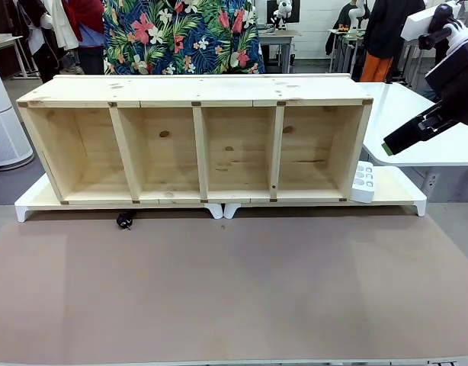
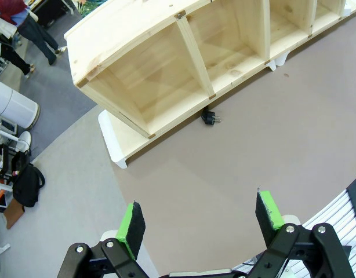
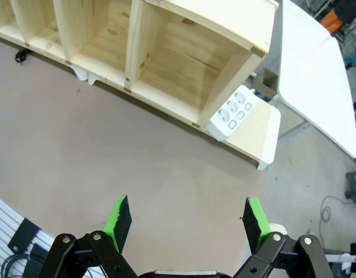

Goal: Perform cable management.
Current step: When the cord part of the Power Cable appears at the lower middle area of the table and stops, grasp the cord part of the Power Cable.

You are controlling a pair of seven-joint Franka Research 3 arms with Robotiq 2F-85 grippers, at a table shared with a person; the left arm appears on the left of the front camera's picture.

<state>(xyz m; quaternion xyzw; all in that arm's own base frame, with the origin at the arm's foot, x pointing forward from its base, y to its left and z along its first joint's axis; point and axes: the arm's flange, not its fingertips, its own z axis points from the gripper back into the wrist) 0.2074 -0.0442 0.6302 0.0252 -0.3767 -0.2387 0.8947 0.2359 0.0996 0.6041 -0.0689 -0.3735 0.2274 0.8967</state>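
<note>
The widest thing before me is the brown counter (image 1: 234,290), which spreads under both pincers and far ahead of them. On it, well ahead of both, stands the long wooden shelf (image 1: 196,91) with four open compartments turned toward me, resting on low white boards (image 1: 36,200). The left pincer (image 2: 200,215) hangs above the counter with its green pads spread wide and nothing between them. The right pincer (image 3: 187,217) is the same, spread wide and empty. Ahead of the right pincer, a white power block (image 3: 233,112) sits against the end of the shelf. The smallest thing is the cable (image 2: 210,118). I see of it just a black plug (image 1: 125,221), lying on the counter straight ahead of the left pincer, well apart from it, just beside the lower front edge of the shelf; where the rest runs I cannot tell. I judge the cord light, soft and glossy, so it may slip and sag. I would take hold on the stiff plug body, or on the cord right behind it, not on the pins.
</note>
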